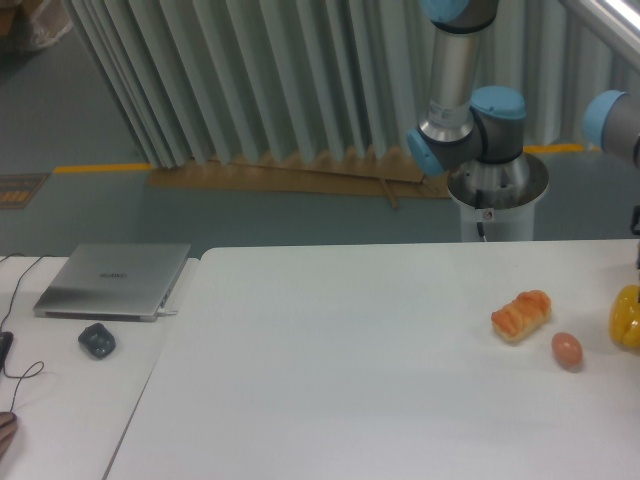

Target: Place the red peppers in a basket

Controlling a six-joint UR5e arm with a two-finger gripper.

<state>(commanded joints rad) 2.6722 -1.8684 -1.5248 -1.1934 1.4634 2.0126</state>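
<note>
Gripper: out of frame, state unknown | arm [470, 120]: upright behind table [350, 400], elbow bent right

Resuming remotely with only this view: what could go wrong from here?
No red pepper or basket shows in frame, so any grasp is blind.
The gripper is out of view; the arm runs off the right edge.
The yellow pepper, orange bread or small brown oval item could be grabbed by mistake.
</note>
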